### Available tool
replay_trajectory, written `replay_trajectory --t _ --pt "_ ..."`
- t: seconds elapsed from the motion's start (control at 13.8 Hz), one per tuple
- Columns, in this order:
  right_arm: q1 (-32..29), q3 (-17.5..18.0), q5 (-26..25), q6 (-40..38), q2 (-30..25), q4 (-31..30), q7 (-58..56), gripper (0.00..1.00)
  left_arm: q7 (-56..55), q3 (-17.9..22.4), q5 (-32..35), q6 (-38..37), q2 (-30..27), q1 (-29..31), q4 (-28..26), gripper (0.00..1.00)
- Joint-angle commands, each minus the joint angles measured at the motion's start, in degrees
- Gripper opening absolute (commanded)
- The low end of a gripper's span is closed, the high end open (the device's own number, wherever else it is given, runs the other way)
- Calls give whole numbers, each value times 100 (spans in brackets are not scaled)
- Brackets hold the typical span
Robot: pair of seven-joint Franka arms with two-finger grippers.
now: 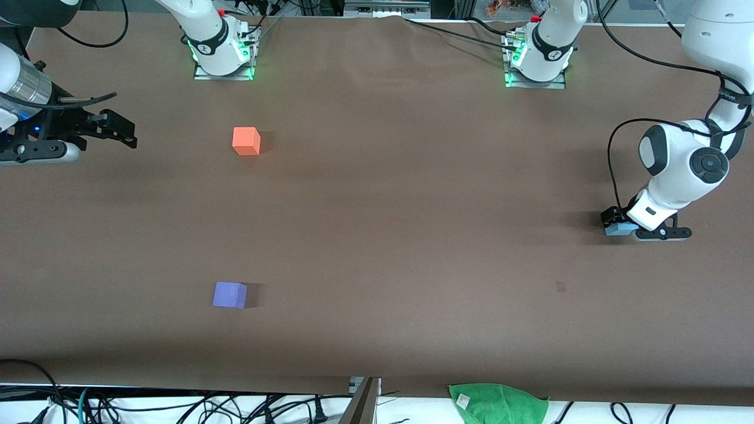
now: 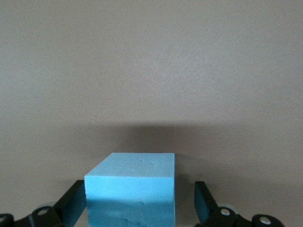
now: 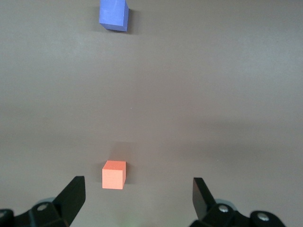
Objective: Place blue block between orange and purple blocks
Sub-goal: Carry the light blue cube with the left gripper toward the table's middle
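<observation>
The brown worktop (image 1: pixel 377 235) carries three cubes of equal size. The left arm, reaching from its base down to the worktop at its own end, is the working arm; the right arm waits above the worktop edge at its end.

The left claw (image 1: pixel 633 231) sits low at the worktop surface with its jaws spread wide around the blue block (image 2: pixel 130 189). In the left wrist view the block stands squarely between the two fingers (image 2: pixel 73 205), with a clear gap on one side, so the block rests on the worktop and is not yet gripped. The right claw (image 1: pixel 112 131) is likewise fully spread and holds nothing.

The orange block (image 1: pixel 246 141) lies toward the right arm's end; the purple block (image 1: pixel 229 294) lies nearer the front camera, well apart from it. The gap between them is the target.

Governing relation: the blue block is already centred in the left claw. Judged next action: close the jaws, lift, then carry across toward the right arm's end.
</observation>
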Motion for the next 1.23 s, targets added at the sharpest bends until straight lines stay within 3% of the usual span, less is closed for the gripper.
replay_trajectory --t 0.0,0.07,0.14,0.29,0.51,0.72,0.94,1.16 --pt "-8 9 99 -4 -41 26 -65 100 43 -54 147 67 78 92 25 55" --pt "-8 9 126 13 -32 26 -65 100 43 -54 138 58 78 101 25 43" --pt "-8 9 135 13 -41 26 -65 100 43 -62 138 58 78 145 25 37" --pt "-8 9 135 13 -32 26 -65 100 16 -97 138 14 34 145 43 32" --pt "-8 9 135 13 -32 35 -65 100 -27 -246 129 -476 -281 128 148 33" --pt "-8 0 135 13 -32 35 -65 100 -72 -580 33 -1652 -625 128 621 35" --pt "-8 -9 143 13 -32 26 -65 100 -517 -1141 -117 -2890 -766 110 1280 35" --pt "-17 -26 135 13 -23 26 -74 100 -1484 -2045 -117 -3913 -757 101 1747 35"
